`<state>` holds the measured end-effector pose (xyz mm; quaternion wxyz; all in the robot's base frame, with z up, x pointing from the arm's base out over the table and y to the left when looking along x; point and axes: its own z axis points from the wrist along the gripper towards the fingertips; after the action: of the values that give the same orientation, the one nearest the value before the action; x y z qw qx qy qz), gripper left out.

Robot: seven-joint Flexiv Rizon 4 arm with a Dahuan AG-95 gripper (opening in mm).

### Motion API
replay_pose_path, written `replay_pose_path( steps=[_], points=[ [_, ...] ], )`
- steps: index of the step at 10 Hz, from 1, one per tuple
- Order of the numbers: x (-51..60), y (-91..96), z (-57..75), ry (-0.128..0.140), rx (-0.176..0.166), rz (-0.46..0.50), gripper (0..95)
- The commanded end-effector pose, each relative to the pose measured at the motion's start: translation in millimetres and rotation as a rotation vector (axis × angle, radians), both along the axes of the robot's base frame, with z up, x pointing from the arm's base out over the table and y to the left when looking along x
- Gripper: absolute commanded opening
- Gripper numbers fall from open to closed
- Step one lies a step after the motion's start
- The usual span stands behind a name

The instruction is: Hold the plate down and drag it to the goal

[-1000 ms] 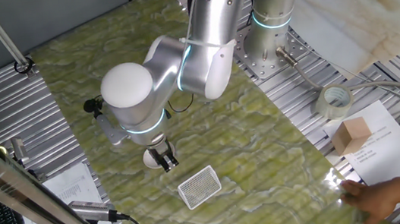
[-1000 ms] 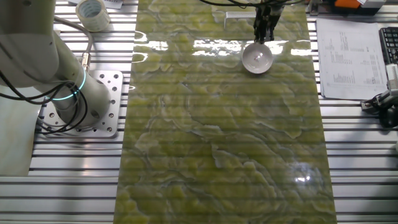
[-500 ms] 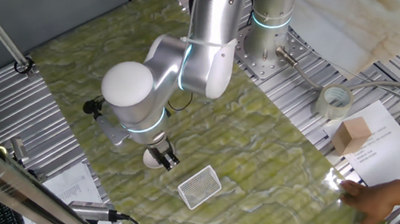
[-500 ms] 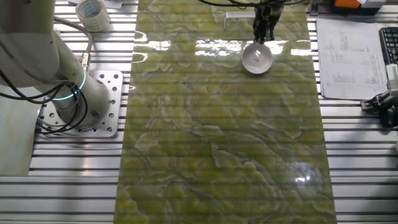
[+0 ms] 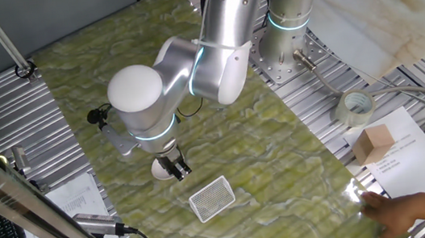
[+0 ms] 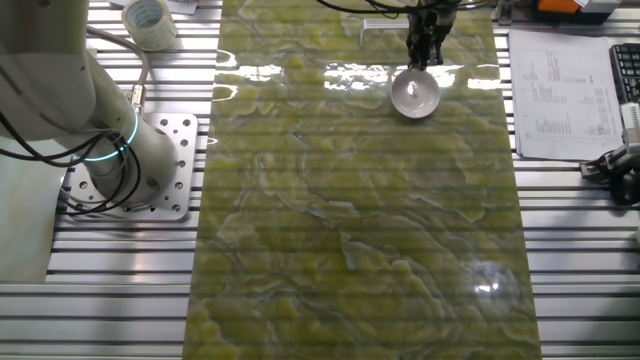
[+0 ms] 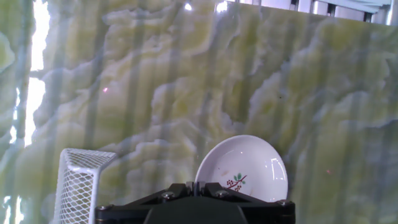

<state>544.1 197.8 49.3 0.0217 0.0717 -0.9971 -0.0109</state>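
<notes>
Goal [image 7: 79, 184] at lower left in hand view: white mesh rack, standing on green marbled mat [image 7: 186, 81]. Just right of it, apart, plate [image 7: 244, 170], small red-and-green sprig at centre. Gripper [image 5: 176, 169] fingers pressed together, tips above plate's rim [image 6: 413, 93]. Farther right in one fixed view: tape roll [image 5: 356, 107], cardboard box [image 5: 375, 143] on paper.

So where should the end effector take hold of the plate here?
From above, on the inner floor of the plate near its rim. It is shallow, round and flat on the marble, too low to pinch. The closed end effector pressing down looks best.
</notes>
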Motion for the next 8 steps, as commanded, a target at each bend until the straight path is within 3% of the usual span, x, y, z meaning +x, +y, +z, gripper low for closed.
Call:
replay_pose_path(
  steps=[1,5,8],
  points=[
    [2.5,6.4,-2.0,-0.003,0.0,-0.008,0.0],
    [5.6,25.7,3.3,0.008,0.004,-0.036,0.0],
    [5.3,37.1,3.4,0.049,0.0,-0.055,0.0]
  ],
)
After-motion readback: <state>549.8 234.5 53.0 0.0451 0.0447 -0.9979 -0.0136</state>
